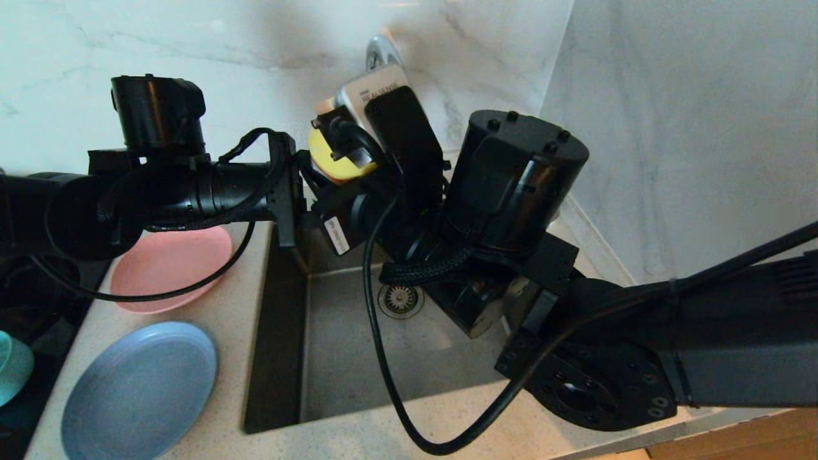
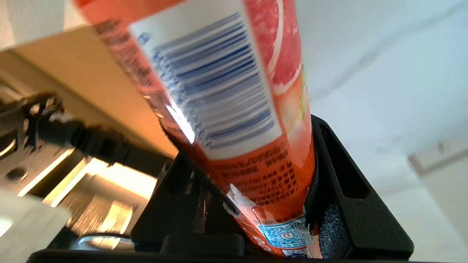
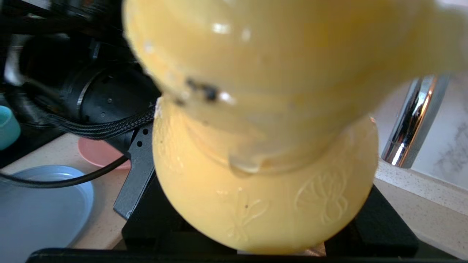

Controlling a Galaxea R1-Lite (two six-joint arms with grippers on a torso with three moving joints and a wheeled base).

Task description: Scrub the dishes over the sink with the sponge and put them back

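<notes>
Both arms were matte black throughout. Left arm: cylindrical links, square-topped motor housing on top, loose black cable looped below it. Right arm: fat drum-shaped joint housing with small screws round its top rim, braided black sleeve wrapped under it, thick smooth cable hanging in a long loop. Round flange plate near the elbow carried a ring of bolt holes. Silver-grey wrist camera with printed lettering sat above the gripper mount; white label sticker on a link. Left gripper fingers were black, slotted, with textured inner pads.
</notes>
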